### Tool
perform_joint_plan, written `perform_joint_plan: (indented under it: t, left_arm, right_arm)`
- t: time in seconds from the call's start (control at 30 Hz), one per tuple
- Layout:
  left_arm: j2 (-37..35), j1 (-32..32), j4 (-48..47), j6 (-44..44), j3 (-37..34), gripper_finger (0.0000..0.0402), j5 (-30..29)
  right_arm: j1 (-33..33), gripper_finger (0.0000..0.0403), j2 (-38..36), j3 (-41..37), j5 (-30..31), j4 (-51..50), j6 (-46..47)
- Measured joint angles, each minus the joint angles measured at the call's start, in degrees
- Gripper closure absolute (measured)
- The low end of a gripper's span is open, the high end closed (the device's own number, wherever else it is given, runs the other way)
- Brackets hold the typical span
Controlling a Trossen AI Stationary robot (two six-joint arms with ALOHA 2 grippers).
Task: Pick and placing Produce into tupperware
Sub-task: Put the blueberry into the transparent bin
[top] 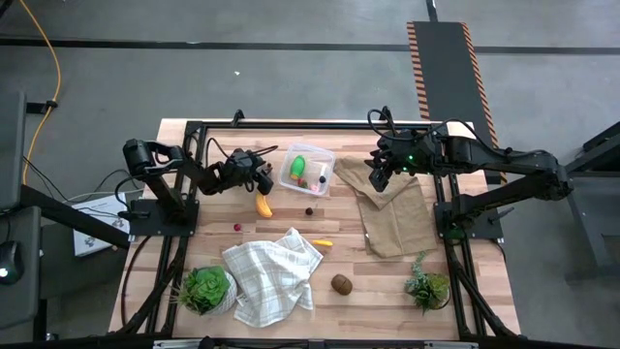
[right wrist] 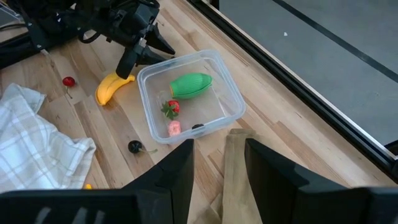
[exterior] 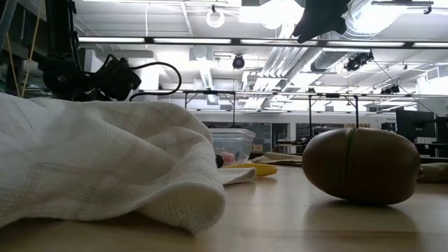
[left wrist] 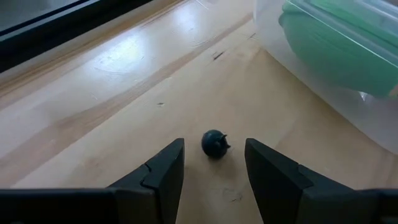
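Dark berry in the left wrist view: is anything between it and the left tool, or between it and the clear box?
Nothing visible. The dark berry lies on the table between the open left tool's fingertips. The tupperware stands just beyond it, so only the tupperware's own wall must be cleared.

- The tupperware point(right wrist: 189, 96) is clear plastic; inside are a green piece point(right wrist: 191, 84), a red strawberry point(right wrist: 172, 107) with green leaves, and a pink piece point(right wrist: 175, 127).
- The banana point(right wrist: 112, 88) is yellow.
- The cloth point(top: 270, 276) is white with a pale grey check.
- The kiwi point(exterior: 362, 165) is brown with one thin green line.
- The berry point(left wrist: 214, 143) is dark blue.
- The table point(top: 368, 281) is light wood.
- The bag point(top: 395, 213) is tan brown.
- Both plants point(top: 206, 289) are green.
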Motion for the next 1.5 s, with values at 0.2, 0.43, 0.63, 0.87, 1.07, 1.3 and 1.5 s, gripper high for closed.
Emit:
perform_joint_plan:
  t: [0.2,0.43,0.63,0.87,1.07,1.3,1.5]
  left_arm:
    - [0.0,0.0,0.0,0.1,0.0,0.0243,0.1]
    - [0.0,0.0,0.1,0.2,0.0,0.0243,0.7]
    - [0.0,2.1,0.0,-0.4,0.0,0.0243,1.6]
    - [0.0,3.7,0.5,0.4,0.0,0.0243,5.3]
    - [0.0,3.7,0.4,1.3,0.0,0.0243,6.2]
    - [0.0,3.7,0.4,1.7,0.0,0.0245,6.2]
    - [0.0,3.7,0.4,2.1,0.0,0.0278,7.2]
  right_arm:
    - [0.0,0.0269,0.0,0.0,0.0,0.0,-0.3]
    - [0.0,0.0269,0.0,0.0,0.0,0.0,-0.4]
    - [0.0,0.0269,0.0,0.0,0.0,0.0,-0.4]
    - [0.0,0.0269,0.0,0.0,0.0,0.0,-0.4]
    - [0.0,0.0269,0.0,0.0,0.0,0.0,-0.4]
    - [0.0,0.0269,0.0,0.0,0.0,0.0,-0.4]
    - [0.0,0.0269,0.0,0.0,0.0,0.0,-0.4]
